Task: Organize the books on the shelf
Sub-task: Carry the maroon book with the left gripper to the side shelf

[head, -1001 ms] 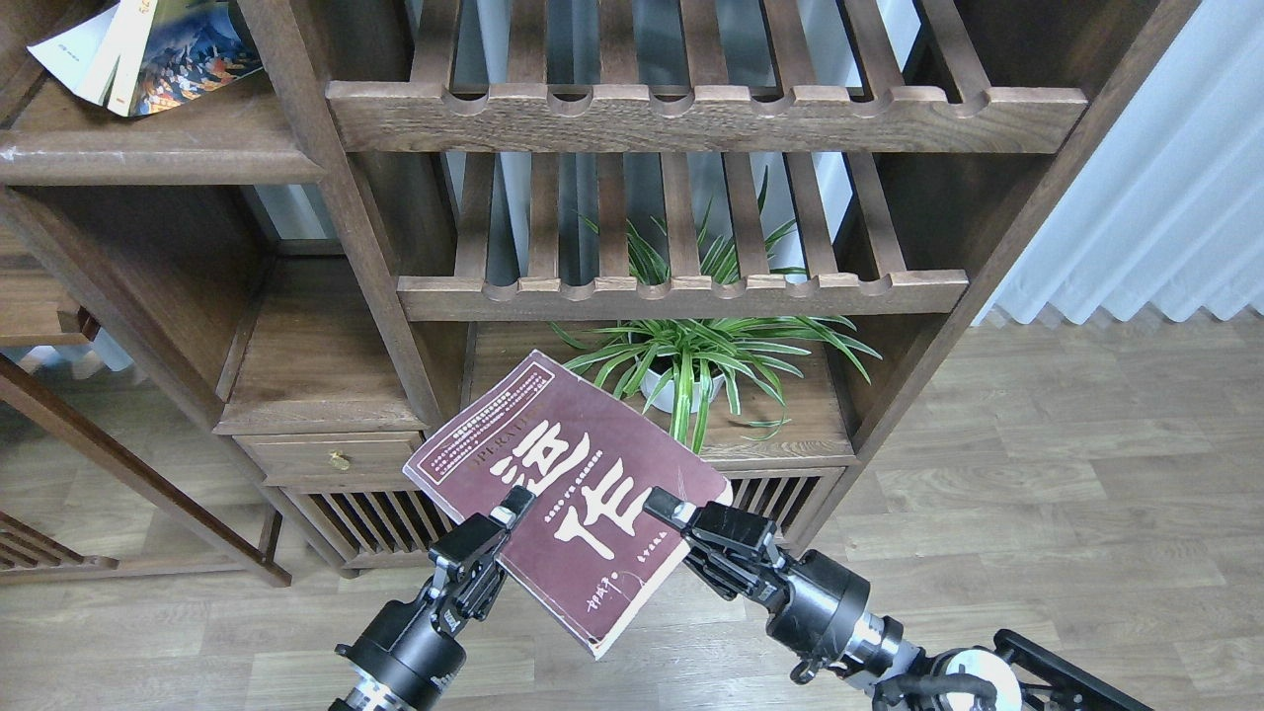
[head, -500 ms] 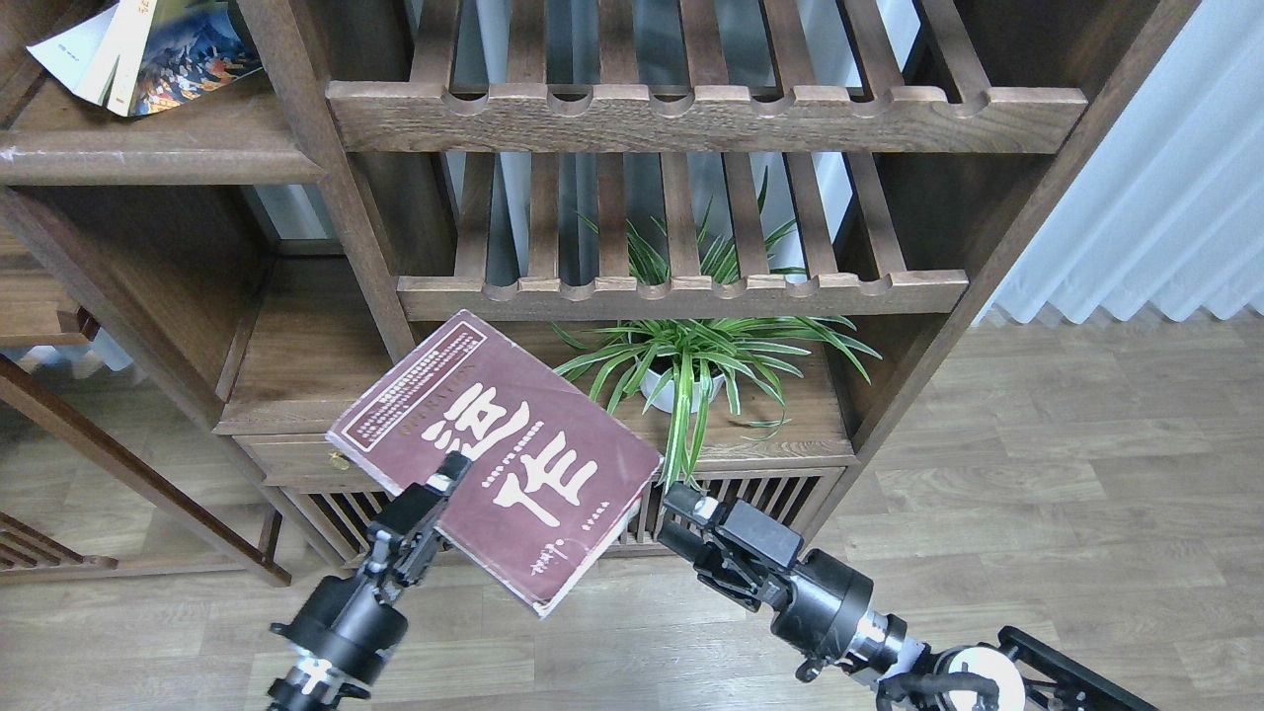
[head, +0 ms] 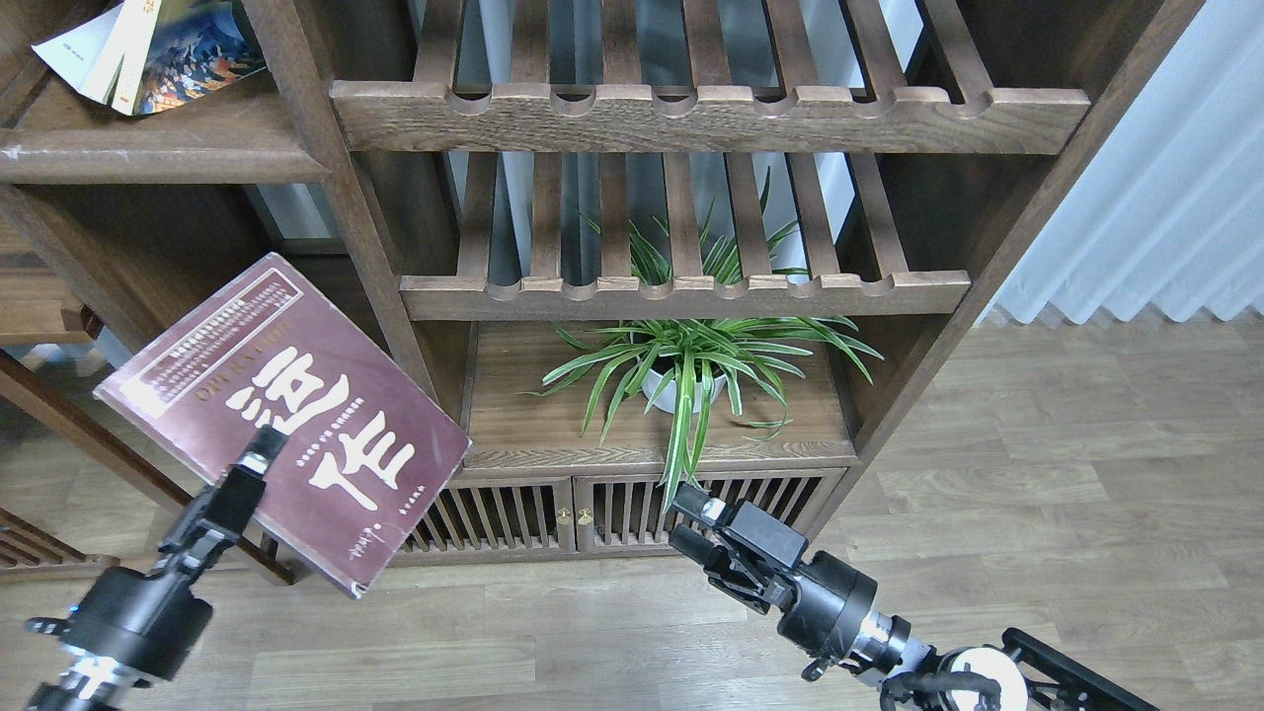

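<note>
1. left gripper [head: 259, 456] pinching maroon book [head: 286, 415], held tilted in the air below the shelf [head: 148, 148].
2. right gripper [head: 691, 518] holding nothing, fingers wide apart.
3. 2 more books [head: 148, 49] lying on the shelf.

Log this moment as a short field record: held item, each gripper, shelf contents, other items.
held item: maroon book, tilted, in front of the cabinet's left side
left gripper: jaws shut on the maroon book's lower edge
right gripper: holds nothing, low in front of the cabinet doors; jaws wide open
shelf: upper left, white book leaning on it
other items: potted plant under the slatted racks
</note>
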